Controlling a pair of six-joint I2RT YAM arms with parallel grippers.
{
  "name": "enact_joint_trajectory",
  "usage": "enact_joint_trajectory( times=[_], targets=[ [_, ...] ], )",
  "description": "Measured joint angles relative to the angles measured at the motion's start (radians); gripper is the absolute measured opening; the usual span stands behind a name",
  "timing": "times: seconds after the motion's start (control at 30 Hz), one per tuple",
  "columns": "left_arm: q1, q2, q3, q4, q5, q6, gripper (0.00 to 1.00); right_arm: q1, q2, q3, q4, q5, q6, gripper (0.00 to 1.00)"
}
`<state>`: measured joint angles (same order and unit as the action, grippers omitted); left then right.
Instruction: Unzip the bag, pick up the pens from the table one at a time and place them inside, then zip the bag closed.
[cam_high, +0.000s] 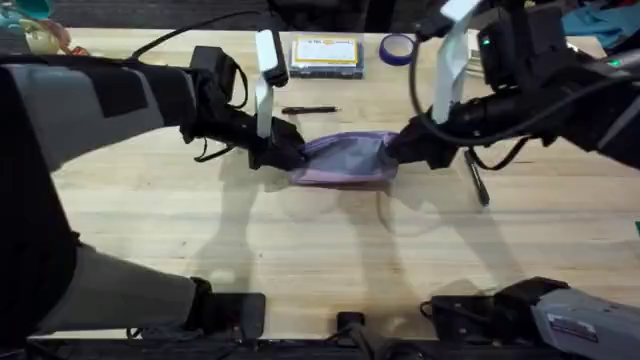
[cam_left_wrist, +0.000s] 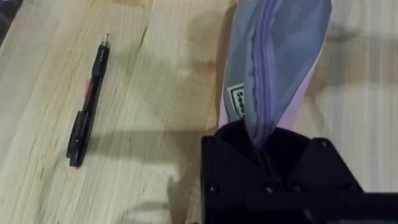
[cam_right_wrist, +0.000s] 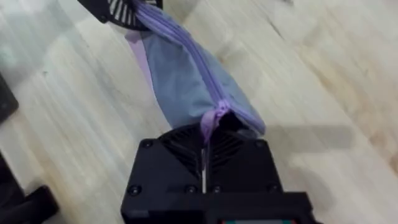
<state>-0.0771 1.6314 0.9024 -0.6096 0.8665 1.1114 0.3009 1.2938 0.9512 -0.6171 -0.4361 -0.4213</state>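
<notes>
Pouch (cam_high: 345, 160) mid-worktop (cam_high: 300, 240), zipper apparently shut. Left pincer (cam_high: 285, 155) pinches one end; right pincer (cam_high: 400, 148) pinches the zipper pull (cam_right_wrist: 212, 118). Step: unzipping. Next: draw the pull leftward. Pens (cam_high: 310, 110) lie nearby.

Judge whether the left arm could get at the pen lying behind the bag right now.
Probably not yet: the left gripper is shut on the bag. The pen lies bare on the table, so the way looks free once it lets go.
</notes>
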Motion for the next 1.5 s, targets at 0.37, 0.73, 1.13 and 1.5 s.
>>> enact_joint_trajectory(
  times=[0.37,0.73,1.13,1.5],
  targets=[
    [0.014,0.0,0.003,0.0,-0.023,0.0,0.043,0.144,0.157,0.002,0.207,0.107,0.021,0.031],
    [0.025,-0.002,0.006,-0.006,-0.037,0.0,0.043,0.209,0.188,0.015,0.247,0.175,0.043,0.031],
    [0.026,-0.002,0.008,-0.005,-0.048,0.0,0.043,0.16,0.197,0.162,0.136,0.13,0.055,0.03],
    [0.024,-0.002,0.008,-0.001,-0.034,0.0,0.043,0.101,0.197,0.27,0.026,0.105,0.054,0.03]
  ],
)
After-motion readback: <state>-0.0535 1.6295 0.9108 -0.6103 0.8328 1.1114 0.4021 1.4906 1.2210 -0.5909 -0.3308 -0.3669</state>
